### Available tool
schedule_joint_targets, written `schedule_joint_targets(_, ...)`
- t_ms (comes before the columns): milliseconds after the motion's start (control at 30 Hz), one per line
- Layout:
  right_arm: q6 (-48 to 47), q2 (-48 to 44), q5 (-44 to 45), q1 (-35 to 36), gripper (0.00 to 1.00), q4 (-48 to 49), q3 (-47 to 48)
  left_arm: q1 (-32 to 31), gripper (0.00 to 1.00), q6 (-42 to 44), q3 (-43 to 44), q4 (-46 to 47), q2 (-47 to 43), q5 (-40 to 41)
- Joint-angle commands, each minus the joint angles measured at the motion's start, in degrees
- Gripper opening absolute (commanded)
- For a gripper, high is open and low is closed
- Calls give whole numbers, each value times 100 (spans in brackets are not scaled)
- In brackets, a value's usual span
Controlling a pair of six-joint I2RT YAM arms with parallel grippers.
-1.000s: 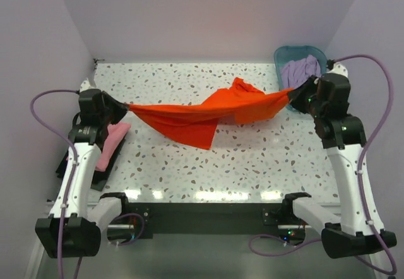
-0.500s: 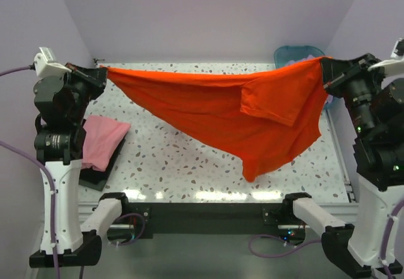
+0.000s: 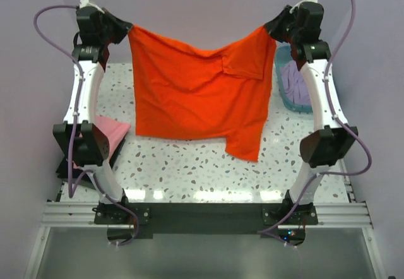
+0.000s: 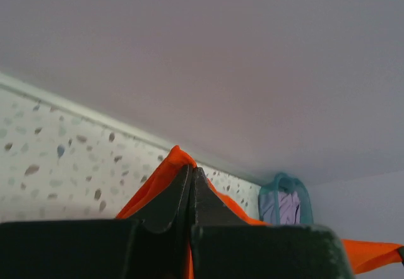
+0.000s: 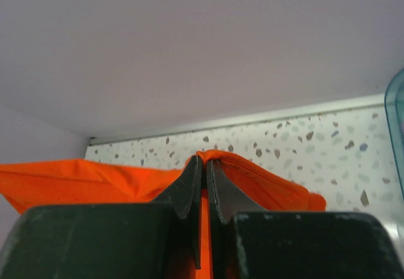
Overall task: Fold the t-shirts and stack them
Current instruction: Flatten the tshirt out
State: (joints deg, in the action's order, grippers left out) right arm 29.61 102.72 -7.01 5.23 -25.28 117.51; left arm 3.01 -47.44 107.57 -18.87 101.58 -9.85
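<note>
Speckled table [image 3: 189, 165] below; my left pincer [image 3: 124, 31] and right pincer [image 3: 273, 29] each clamp a top corner of the orange shirt [image 3: 189, 96], hanging unfolded; pink shirt [image 3: 110, 130] lies left, lavender shirt [image 3: 295, 80] sits in the basket [image 3: 283, 99], so most folding seems left.

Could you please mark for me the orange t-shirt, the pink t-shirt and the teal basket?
orange t-shirt [image 3: 196, 96]: top external view, middle of the hanging cloth.
pink t-shirt [image 3: 115, 132]: top external view, the part showing beside the left arm.
teal basket [image 3: 282, 96]: top external view, its left wall.
</note>
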Motion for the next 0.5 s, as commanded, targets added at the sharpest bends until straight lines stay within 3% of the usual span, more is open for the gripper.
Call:
schedule_joint_targets(0, 36, 89, 23, -14, 0, 849, 1605, 69, 0, -169, 2212, 543, 545, -447)
schedule_joint_targets(100, -16, 380, 173, -22, 0, 770, 2345, 121, 0, -300, 3031, 717, 1039, -623)
schedule_joint_targets(200, -60, 346, 199, -22, 0, 665, 2391, 183, 0, -292, 2649, 972, 891, -633)
schedule_joint_targets(267, -69, 171, 208, -22, 0, 647, 1815, 183, 0, -231, 2253, 1008, 618, -624)
schedule_joint_targets(367, 10, -374, 217, -22, 0, 805, 464, 183, 0, -204, 1111, 1123, 153, -668)
schedule_joint_targets(467, 80, -919, 261, -31, 0, 700, -881, 183, 0, -160, -948, 1411, -515, -606)
